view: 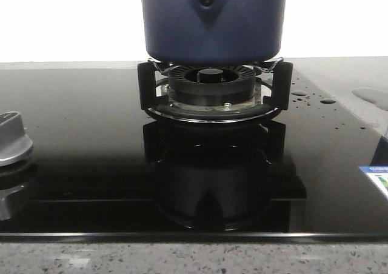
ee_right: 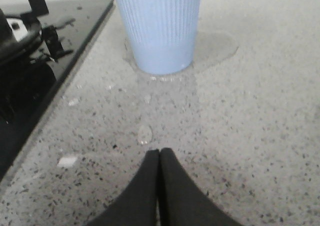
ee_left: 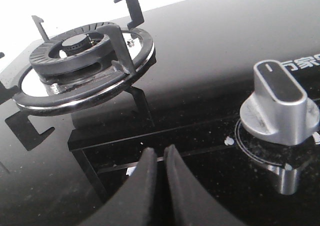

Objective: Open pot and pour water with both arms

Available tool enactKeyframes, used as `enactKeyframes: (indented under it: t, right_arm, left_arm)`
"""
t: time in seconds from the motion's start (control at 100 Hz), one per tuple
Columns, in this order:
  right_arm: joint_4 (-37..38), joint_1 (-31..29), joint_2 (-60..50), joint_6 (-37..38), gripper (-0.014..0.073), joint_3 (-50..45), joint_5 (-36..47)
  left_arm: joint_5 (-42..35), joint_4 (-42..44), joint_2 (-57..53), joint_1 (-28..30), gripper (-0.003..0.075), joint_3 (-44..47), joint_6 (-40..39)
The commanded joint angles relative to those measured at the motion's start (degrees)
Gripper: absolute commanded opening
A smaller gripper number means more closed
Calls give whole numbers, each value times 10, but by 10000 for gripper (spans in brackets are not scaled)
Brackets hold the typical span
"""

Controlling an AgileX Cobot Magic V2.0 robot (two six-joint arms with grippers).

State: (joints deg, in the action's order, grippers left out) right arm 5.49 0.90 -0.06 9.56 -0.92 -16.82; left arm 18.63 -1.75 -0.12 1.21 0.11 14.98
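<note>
Nearest my front camera is the speckled grey table [view: 182, 256] edge, then the glossy black glass cooktop [view: 79, 134] with a silver knob [view: 12, 139] at its left. The pot [view: 212, 22] sits upright on the burner [view: 210, 86] at the centre, its axis vertical, and its triangular handle mount with 1 rivet faces me; its top is cut off, so I cannot tell whether a lid is on. Drops of water [view: 312, 97] dot the glass to the right of the burner.

My left wrist view shows the left gripper [ee_left: 162, 158] with jaws pressed together on nothing, low over the glass between another bare burner [ee_left: 82, 61] and a silver knob [ee_left: 277, 103].

Only the right wrist view shows the pale blue ribbed cup [ee_right: 157, 26], standing in a shallow puddle on the table beside the cooktop edge. The right gripper [ee_right: 159, 158] has its jaws closed and empty
</note>
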Motion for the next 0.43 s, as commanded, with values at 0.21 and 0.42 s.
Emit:
enactKeyframes:
  t: [0.21, 0.42]
  right_arm:
    - [-1, -4, -16, -7, -64, -14, 23]
    - [-1, -4, -16, -7, -64, -14, 23]
  left_arm:
    - [-29, -1, -17, 1, -20, 25, -6]
    - [-29, -1, -17, 1, -20, 25, -6]
